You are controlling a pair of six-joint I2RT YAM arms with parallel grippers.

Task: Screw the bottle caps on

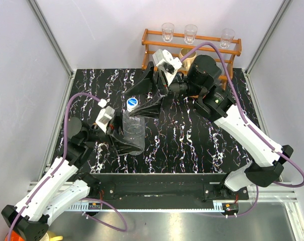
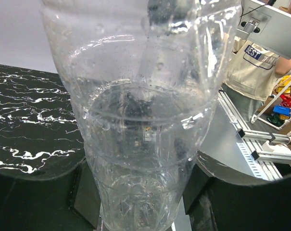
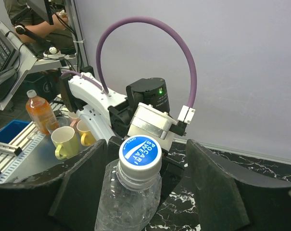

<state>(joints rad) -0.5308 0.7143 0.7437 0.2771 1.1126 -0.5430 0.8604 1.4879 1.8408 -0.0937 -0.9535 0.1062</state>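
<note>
Centre-left from above, the left hand [image 2: 140, 199] is clamping the probably crushable clear ribbed plastic bottle [image 1: 133, 131] while the open right hand [image 3: 144, 166] is straddling its small round blue-topped cap [image 3: 139, 151], best pinched rim-wise.

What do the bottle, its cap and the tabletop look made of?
Bottle: thin clear plastic, glossy, ribbed, see-through.
Cap: opaque white plastic, smooth, with white lettering on a blue top.
Tabletop: black with white veins, a marble look; possibly only a printed sheet.

Bright even light, faint shadows on the counter [image 1: 192, 145], glints dotted the clear bottle [image 2: 135, 110], close foreground was blurred.
</note>
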